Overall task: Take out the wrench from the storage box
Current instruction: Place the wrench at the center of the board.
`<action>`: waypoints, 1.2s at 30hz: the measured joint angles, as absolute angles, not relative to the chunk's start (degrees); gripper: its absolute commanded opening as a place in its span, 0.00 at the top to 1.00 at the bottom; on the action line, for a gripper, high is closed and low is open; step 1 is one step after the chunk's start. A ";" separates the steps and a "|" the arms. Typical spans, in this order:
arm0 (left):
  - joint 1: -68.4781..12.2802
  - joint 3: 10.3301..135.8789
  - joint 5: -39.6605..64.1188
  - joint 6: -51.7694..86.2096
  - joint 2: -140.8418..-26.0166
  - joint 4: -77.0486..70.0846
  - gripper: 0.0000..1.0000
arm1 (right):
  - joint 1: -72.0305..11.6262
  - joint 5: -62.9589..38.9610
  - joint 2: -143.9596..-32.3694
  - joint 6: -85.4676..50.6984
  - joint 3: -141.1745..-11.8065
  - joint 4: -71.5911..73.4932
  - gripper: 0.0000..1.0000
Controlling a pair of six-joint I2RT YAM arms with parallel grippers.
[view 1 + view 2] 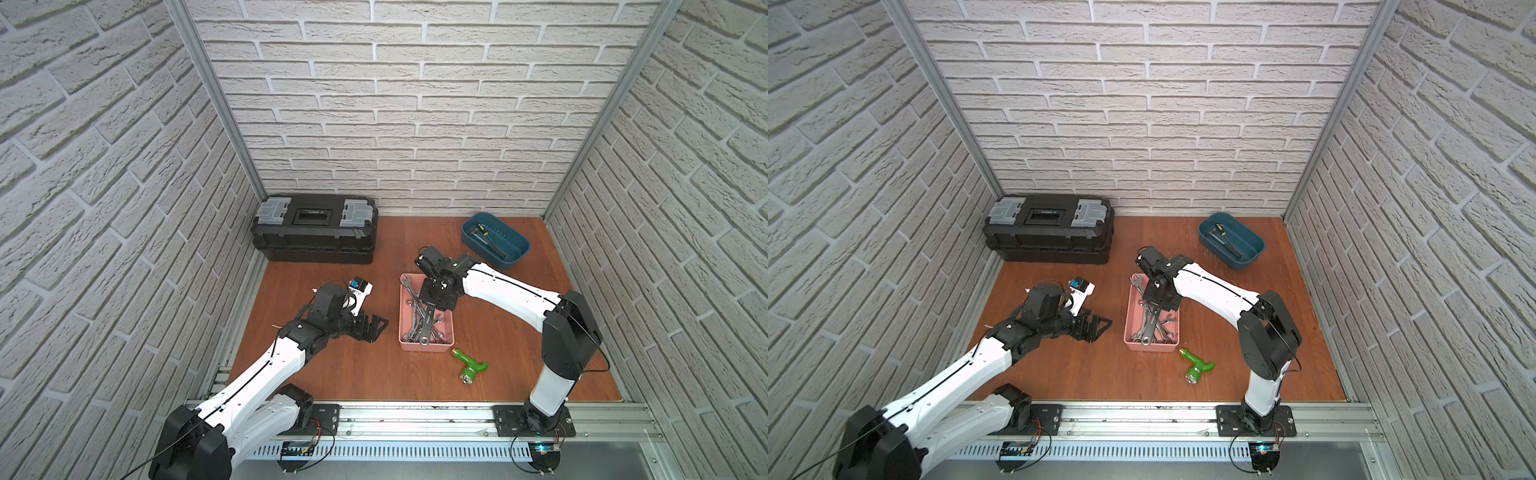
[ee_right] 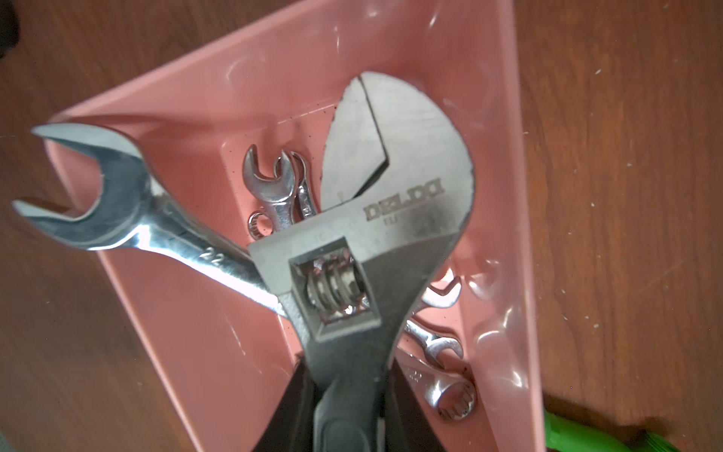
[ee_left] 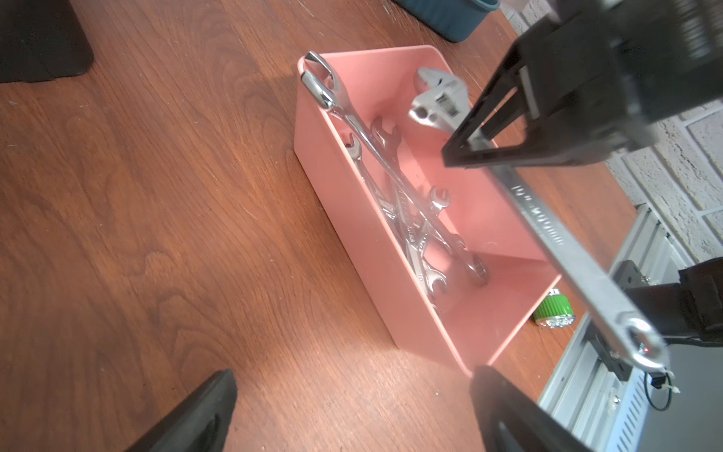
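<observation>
1. Rail (image 1: 415, 415): aluminium, runs along the near edge of the tabletop (image 1: 332, 374). Both arm bases are bolted to it.
2. Green plastic piece (image 1: 469, 365): T-shaped with a metal tip. It lies flat on the tabletop, just near-right of the storage box (image 1: 440, 346) and apart from it.
3. Left claw (image 1: 379, 330): spread wide and holding nothing. It sits left of the storage box, apart from it, with its fingers pointing toward the box.
4. Storage box: pink, rectangular, smooth-walled, with no lid. It stands mid-tabletop with its long side running near to far.
5. Loose wrenches (image 3: 414, 235): a heap of chrome spanners crossed on the box floor. One large open-ended wrench (image 2: 105, 195), marked 22, leans with its open end above the far-left corner of the rim.
6. Adjustable wrench (image 2: 395, 219): grey, with a thumbwheel showing in its window.
   - The right claw (image 1: 429, 309) is pressed onto its handle just behind the head, one finger on each side.
   - The head is raised above the heap at the far end of the box.
   - The handle slopes toward the near end, and in both top views the wrench lies within the box outline.
   - Its holed end does not touch the box.
7. Teal tray (image 1: 519, 257): rectangular with rounded corners, far right by the wall, behind the right arm. A small dark tool (image 1: 484, 237) lies inside.
8. Black toolbox (image 1: 316, 237): far left against the wall, lid down, with two grey latches on top.
</observation>
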State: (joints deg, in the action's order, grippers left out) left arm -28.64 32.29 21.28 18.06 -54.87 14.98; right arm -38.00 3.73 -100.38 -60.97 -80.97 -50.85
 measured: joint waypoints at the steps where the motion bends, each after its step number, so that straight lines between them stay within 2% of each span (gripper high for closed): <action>1: -28.64 32.32 21.28 18.06 -54.87 14.98 0.02 | -38.02 3.81 -99.72 -60.75 -80.97 -51.13 0.98; 10: -28.69 32.73 21.21 18.26 -54.35 14.94 0.02 | -35.66 3.03 -90.74 -47.40 -78.59 -53.15 0.98; 18: -30.00 32.75 20.78 19.59 -53.93 13.65 0.02 | -25.71 0.51 -83.55 -32.86 -69.69 -51.72 0.98; 25: -31.94 34.65 20.23 20.25 -55.51 12.19 0.02 | -19.20 -2.17 -83.40 -23.99 -60.07 -45.95 0.98; 36: -32.77 35.53 19.79 20.27 -58.70 11.53 0.02 | -17.32 -2.85 -91.18 -20.25 -56.66 -34.96 0.98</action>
